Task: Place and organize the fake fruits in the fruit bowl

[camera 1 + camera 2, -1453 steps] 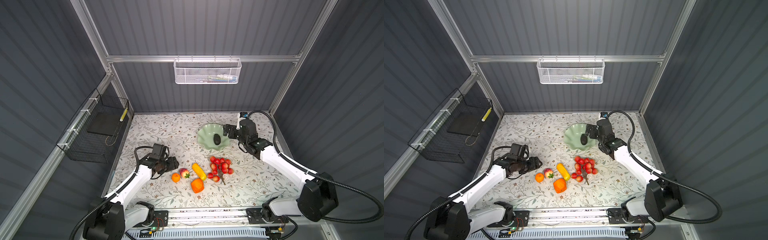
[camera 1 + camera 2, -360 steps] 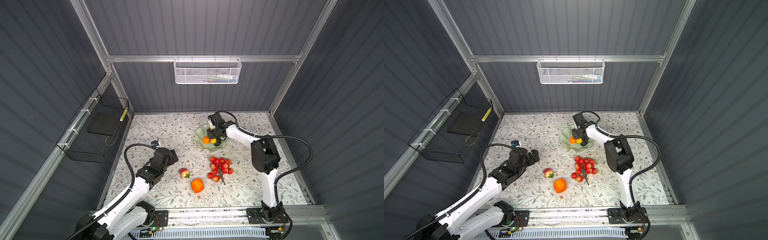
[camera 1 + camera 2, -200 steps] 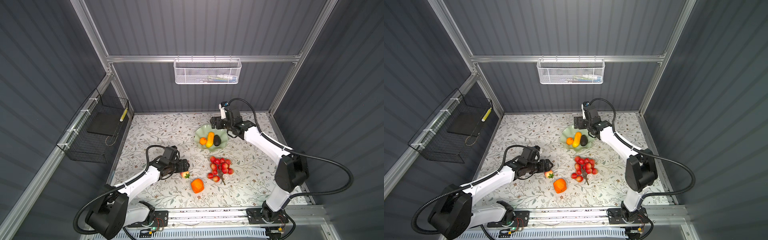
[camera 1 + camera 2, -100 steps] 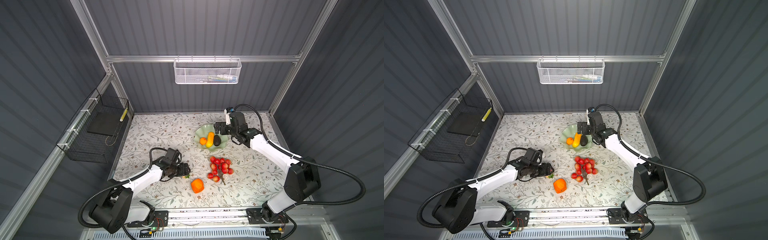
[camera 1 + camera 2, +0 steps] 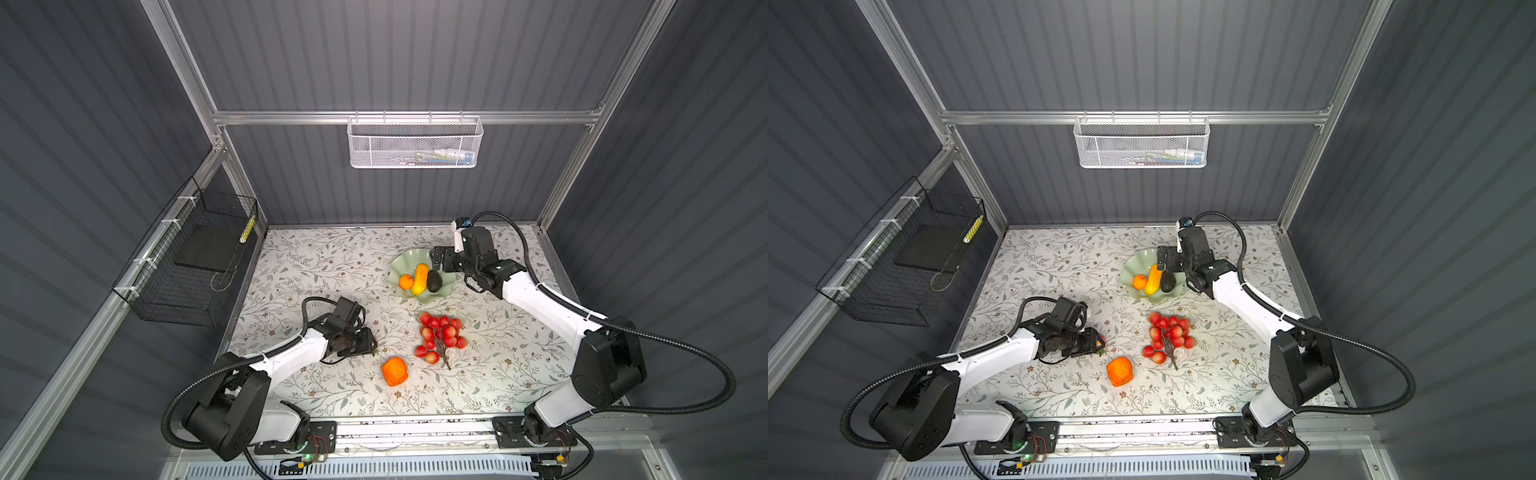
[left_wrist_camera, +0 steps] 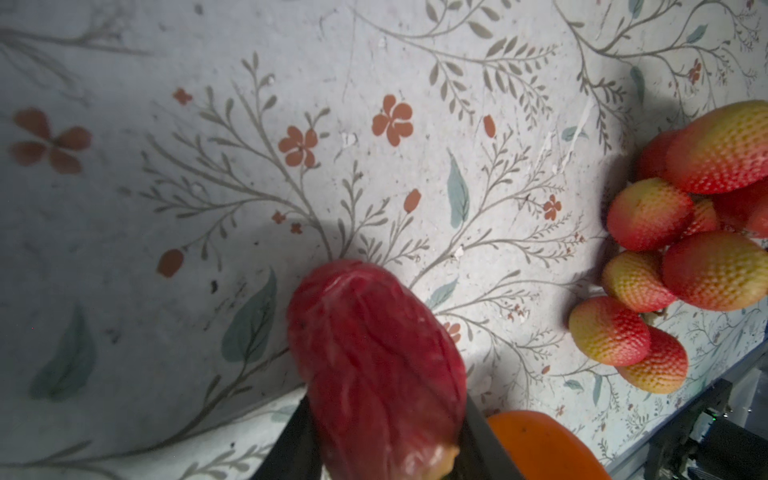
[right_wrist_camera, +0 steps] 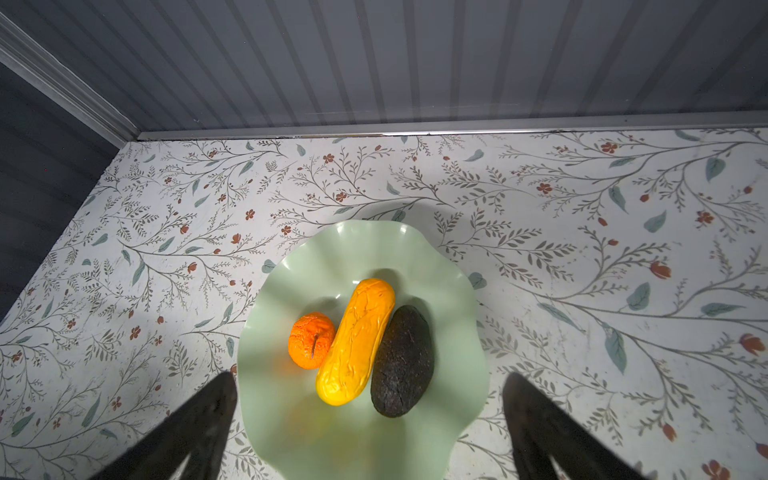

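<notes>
1. Now that my left fingers [image 6: 291, 451] have snapped together, they clamp the red fruit [image 6: 374, 365], down by the table [image 5: 316, 266].
2. My right fingers [image 7: 199, 428] stand apart, empty, over the bowl [image 7: 457, 270], which holds three fruits.
3. I judge a lift to the bowl comes next; the berries [image 5: 440, 338] and blocky orange [image 5: 395, 372] wait.

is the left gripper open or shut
Shut on the red fruit: in the left wrist view the left gripper has both jaws pressed against the fruit's sides.
</notes>
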Controlling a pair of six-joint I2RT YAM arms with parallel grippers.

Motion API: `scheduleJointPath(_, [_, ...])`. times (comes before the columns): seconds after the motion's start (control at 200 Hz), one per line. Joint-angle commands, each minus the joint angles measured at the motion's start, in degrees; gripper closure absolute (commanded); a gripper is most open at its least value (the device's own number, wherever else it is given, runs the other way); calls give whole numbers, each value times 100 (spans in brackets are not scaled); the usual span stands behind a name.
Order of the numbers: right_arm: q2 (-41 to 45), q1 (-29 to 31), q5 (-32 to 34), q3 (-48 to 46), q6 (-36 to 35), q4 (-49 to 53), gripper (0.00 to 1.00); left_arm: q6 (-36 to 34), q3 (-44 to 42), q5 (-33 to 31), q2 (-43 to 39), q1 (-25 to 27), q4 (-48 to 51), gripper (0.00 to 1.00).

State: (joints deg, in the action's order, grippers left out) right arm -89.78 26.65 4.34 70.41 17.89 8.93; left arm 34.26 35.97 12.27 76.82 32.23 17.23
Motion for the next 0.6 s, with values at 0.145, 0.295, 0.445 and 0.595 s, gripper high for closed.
scheduleJointPath(0.145, [458, -95, -29, -388, 235, -179, 1, -621, 1256, -69, 27, 38, -136, 63])
scheduleJointPath(0.295, [823, -173, -13, -703, 318, -209, 1, -1149, 2401, -42, 877, 38, -316, 61])
scheduleJointPath(0.445, [1241, -223, 39, -1051, 363, -166, 1, -1604, 3749, 54, 2151, 38, -330, 61])
scheduleJointPath(0.595, [1599, -267, 94, -1363, 382, -73, 1, -2042, 5313, 64, 3513, 36, -55, 61])
